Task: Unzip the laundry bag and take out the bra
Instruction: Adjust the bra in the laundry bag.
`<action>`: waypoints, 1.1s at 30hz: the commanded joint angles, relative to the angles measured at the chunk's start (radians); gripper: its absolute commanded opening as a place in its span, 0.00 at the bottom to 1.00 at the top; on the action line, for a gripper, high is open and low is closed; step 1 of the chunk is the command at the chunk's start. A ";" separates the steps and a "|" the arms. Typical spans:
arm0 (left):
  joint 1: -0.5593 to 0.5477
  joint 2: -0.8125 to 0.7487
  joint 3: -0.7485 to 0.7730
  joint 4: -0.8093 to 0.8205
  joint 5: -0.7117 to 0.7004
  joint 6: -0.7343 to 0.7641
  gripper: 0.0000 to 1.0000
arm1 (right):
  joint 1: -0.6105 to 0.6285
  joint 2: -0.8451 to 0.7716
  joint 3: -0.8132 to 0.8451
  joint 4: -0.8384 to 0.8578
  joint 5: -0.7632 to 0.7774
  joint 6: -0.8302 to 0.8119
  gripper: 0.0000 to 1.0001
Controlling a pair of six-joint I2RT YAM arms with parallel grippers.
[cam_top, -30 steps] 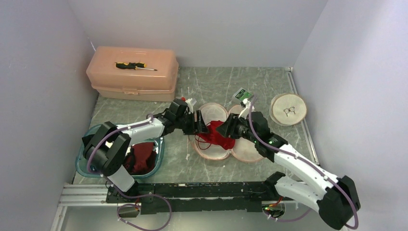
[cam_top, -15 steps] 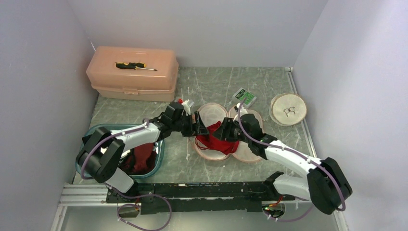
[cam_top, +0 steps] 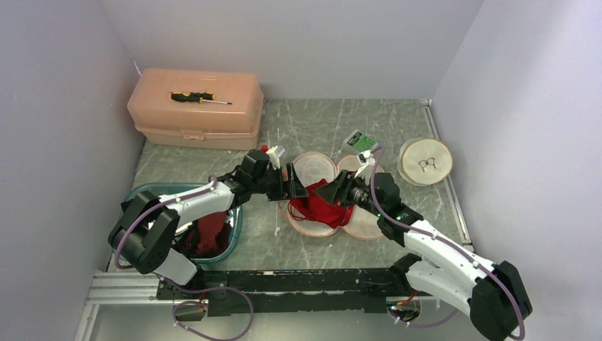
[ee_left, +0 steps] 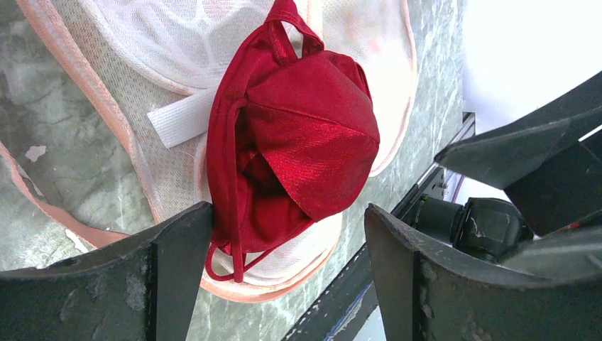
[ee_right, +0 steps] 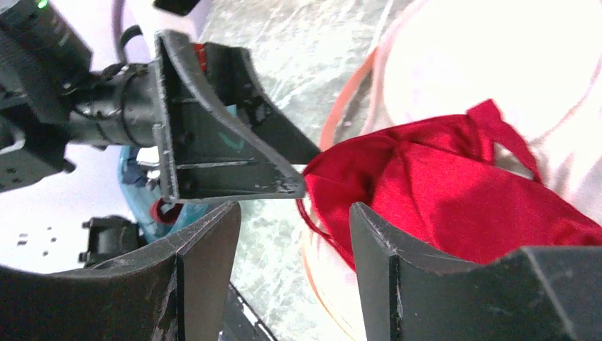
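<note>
The laundry bag [cam_top: 313, 168] lies unzipped mid-table, its pink-rimmed white mesh halves [ee_left: 177, 42] spread flat. On it rests the bright red bra [cam_top: 323, 208], crumpled, with thin straps trailing. My left gripper [cam_top: 294, 189] sits at the bra's left edge, open; in the left wrist view the bra [ee_left: 305, 142] lies beyond the gripper [ee_left: 287, 234], one strap brushing the left finger [ee_left: 170, 270]. My right gripper [cam_top: 329, 192] faces it from the right, open; in the right wrist view the bra [ee_right: 454, 199] lies beside the right finger [ee_right: 426, 270] of the gripper [ee_right: 294, 241].
A peach toolbox [cam_top: 195, 106] with a screwdriver [cam_top: 200, 97] on its lid stands at the back left. A teal basin [cam_top: 142, 199] holding dark red cloth [cam_top: 209, 231] sits under the left arm. A green-white packet [cam_top: 360, 141] and a round disc [cam_top: 425, 161] lie at the right.
Both grippers have widened their jaws. The bra has dropped from between them onto the open bag. Both arms have shifted only slightly.
</note>
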 commanded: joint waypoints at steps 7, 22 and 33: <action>0.013 -0.007 -0.009 0.048 0.029 0.002 0.83 | -0.131 -0.126 -0.087 -0.303 0.161 0.046 0.65; 0.017 0.030 -0.041 0.150 0.100 -0.029 0.82 | -0.175 0.110 -0.050 -0.078 -0.042 0.063 0.47; 0.022 0.051 -0.040 0.170 0.116 -0.034 0.83 | -0.166 0.106 -0.057 0.118 -0.202 -0.003 0.34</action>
